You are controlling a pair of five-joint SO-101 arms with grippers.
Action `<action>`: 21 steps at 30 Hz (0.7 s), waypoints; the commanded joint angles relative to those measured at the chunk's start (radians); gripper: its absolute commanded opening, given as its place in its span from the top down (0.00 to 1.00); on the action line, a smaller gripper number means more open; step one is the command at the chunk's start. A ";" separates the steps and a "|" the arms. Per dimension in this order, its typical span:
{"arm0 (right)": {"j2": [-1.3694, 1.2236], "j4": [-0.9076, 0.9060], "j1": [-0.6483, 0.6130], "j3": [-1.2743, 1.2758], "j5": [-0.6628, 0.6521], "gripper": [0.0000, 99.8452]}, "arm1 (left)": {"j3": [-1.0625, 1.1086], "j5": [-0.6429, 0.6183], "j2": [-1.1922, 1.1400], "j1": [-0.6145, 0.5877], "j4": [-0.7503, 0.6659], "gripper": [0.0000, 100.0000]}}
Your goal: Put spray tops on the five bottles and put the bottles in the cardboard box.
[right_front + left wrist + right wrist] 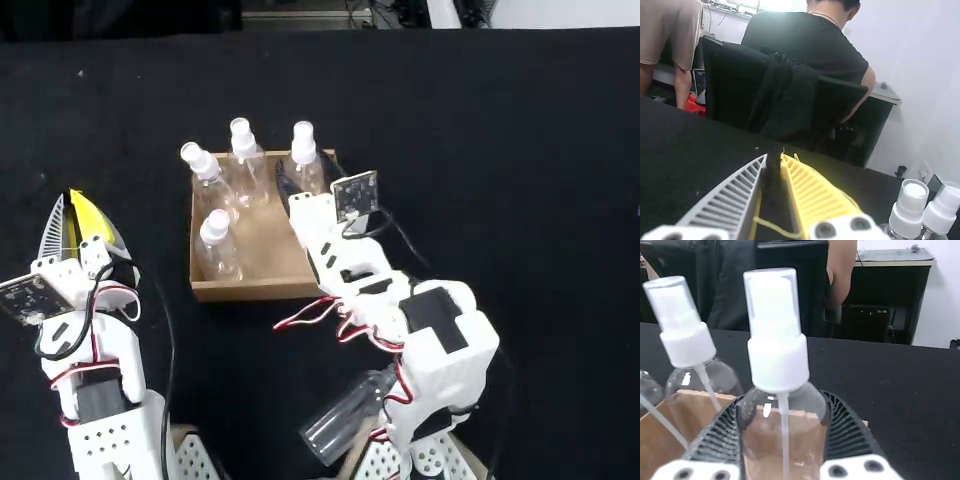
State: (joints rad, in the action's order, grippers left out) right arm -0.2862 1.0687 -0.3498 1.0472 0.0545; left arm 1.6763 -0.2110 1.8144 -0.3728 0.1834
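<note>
Held bottle point(305, 168), white spray top point(775, 330) on, stands upright at the far right corner of the cardboard box point(240, 290). Right pincer point(297, 190) is clenched on its clear body, with black fingers point(722, 432) either side. 3 other bottles point(218, 245), all with tops on, are upright in the box: 2 along the far wall, 1 near the front left. 5th bottle point(345, 415) lies on its side on the black worktop point(500, 150) beside the right arm's base, neck end hidden. Left pincer point(70, 197) is well left of the box, clenched, holding nothing.
</note>
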 commanded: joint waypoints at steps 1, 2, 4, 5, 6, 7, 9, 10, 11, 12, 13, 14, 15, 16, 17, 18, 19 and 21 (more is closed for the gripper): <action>0.001 -0.006 0.005 -0.051 0.003 0.99 | 0.022 -0.002 0.011 -0.012 0.005 0.97; 0.001 -0.006 -0.002 -0.050 0.003 0.99 | 0.022 -0.002 0.011 -0.012 0.005 0.97; 0.001 -0.008 -0.003 -0.050 0.003 0.99 | 0.022 -0.002 0.011 -0.012 0.005 0.97; 0.001 -0.008 -0.003 -0.050 0.003 0.99 | 0.022 -0.002 0.011 -0.012 0.005 0.97; -0.001 -0.009 -0.003 -0.050 0.003 0.99 | 0.022 -0.002 0.011 -0.012 0.005 0.97; -0.001 -0.018 -0.002 -0.051 0.003 0.99 | 0.022 -0.002 0.011 -0.012 0.005 0.97; -0.001 -0.071 -0.002 -0.061 0.003 0.99 | 0.022 -0.002 0.011 -0.012 0.005 0.97; -0.001 -0.098 -0.003 -0.071 0.003 0.99 | 0.022 -0.002 0.011 -0.012 0.005 0.97; -0.001 -0.114 -0.003 -0.076 0.003 0.99 | 0.022 -0.002 0.011 -0.012 0.005 0.97; 0.001 -0.118 0.000 -0.079 0.003 0.99 | 0.022 -0.002 0.011 -0.012 0.005 0.97; 0.002 -0.115 0.002 -0.081 0.003 0.99 | 0.022 -0.002 0.011 -0.013 0.005 0.97; 0.002 -0.106 0.002 -0.079 0.003 0.99 | 0.022 0.000 0.011 -0.013 0.005 0.97; 0.002 -0.097 0.002 -0.076 0.003 0.99 | 0.022 0.000 0.011 -0.013 0.005 0.97; 0.002 -0.091 0.000 -0.073 0.003 0.99 | 0.022 0.000 0.011 -0.013 0.005 0.97; 0.002 -0.092 0.000 -0.071 0.003 0.99 | 0.022 0.000 0.011 -0.013 0.005 0.97; 0.001 -0.092 0.000 -0.071 0.003 0.99 | 0.022 0.000 0.011 -0.013 0.005 0.97; 0.001 -0.092 0.002 -0.071 0.003 0.99 | 0.022 0.000 0.011 -0.013 0.005 0.97; 0.001 -0.092 0.002 -0.071 0.003 0.99 | 0.022 0.000 0.011 -0.013 0.005 0.97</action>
State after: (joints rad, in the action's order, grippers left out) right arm -0.2862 0.9689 -0.3483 1.0073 0.0545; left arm 1.6763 -0.2110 1.8144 -0.3728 0.1834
